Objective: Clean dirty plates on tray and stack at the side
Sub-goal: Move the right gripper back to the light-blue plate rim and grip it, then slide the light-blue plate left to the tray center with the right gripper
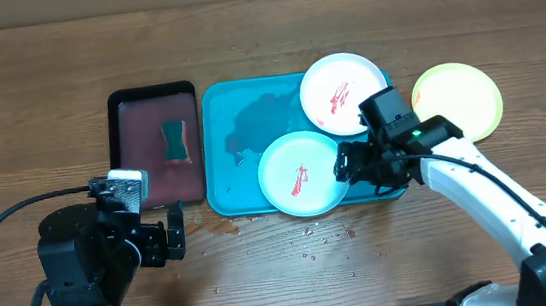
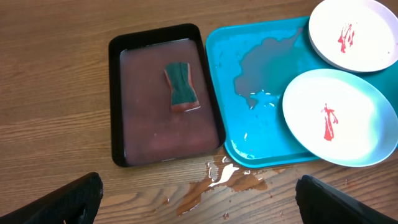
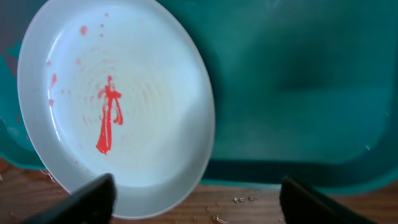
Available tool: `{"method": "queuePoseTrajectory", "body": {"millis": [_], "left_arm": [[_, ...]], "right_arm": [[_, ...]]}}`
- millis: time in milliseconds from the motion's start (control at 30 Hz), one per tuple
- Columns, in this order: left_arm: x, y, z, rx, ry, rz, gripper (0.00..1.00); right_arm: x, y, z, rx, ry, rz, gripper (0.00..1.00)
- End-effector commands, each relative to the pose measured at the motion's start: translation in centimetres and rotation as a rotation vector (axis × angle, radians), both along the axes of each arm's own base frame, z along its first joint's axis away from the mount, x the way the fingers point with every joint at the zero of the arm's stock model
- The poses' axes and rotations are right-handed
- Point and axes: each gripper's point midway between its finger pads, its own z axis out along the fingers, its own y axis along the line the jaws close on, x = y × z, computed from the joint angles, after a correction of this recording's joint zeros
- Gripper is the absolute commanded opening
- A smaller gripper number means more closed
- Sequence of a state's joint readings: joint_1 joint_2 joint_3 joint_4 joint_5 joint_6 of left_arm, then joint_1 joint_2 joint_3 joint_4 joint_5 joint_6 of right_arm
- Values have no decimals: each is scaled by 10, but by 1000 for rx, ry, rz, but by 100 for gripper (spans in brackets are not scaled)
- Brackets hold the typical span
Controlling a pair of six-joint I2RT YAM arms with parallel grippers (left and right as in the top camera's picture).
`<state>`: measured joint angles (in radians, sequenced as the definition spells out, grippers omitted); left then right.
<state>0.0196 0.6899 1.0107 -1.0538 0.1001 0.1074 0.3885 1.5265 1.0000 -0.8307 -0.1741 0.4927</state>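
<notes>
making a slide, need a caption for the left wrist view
Sponge lying in the dark-red tray beside the turquoise tray, which holds a mint plate and a white plate, both red-smeared.

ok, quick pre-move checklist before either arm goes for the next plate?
1. Right gripper open, holding nothing: ok.
2. Left gripper open, empty: ok.
3. Pale mint plate wiped: not ok, red smear in its middle; it overhangs the near rim of the tray.
4. White plate wiped: not ok, red smears.
5. Yellow-green plate off the tray, small red smear at its left edge: not ok.
6. Sponge lying in the dark-red tray: ok.
</notes>
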Motion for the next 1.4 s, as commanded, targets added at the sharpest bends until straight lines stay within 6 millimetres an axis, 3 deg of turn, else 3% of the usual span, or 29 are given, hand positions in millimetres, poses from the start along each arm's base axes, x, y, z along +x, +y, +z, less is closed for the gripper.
{"method": "queuePoseTrajectory", "body": {"millis": [0, 100, 333, 567, 867, 1033, 1367], "left_arm": [[0, 0, -2, -3, 4, 7, 100], [0, 0, -2, -3, 3, 7, 100], [0, 0, -2, -3, 4, 7, 100], [0, 0, -2, -3, 3, 7, 100], [0, 0, -2, -3, 3, 7, 100], [0, 0, -2, -3, 3, 7, 100], [0, 0, -2, -3, 4, 7, 100]], "right_arm": [[1, 3, -11, -5, 25, -10, 81], [1, 2, -24, -25, 60, -22, 75], [3, 6, -49, -28, 113, -22, 38], [9, 20, -52, 40, 106, -5, 4], [28, 44, -40, 163, 36, -9, 4], [38, 68, -32, 204, -40, 23, 4], [55, 62, -34, 124, -111, -117, 4]]}}
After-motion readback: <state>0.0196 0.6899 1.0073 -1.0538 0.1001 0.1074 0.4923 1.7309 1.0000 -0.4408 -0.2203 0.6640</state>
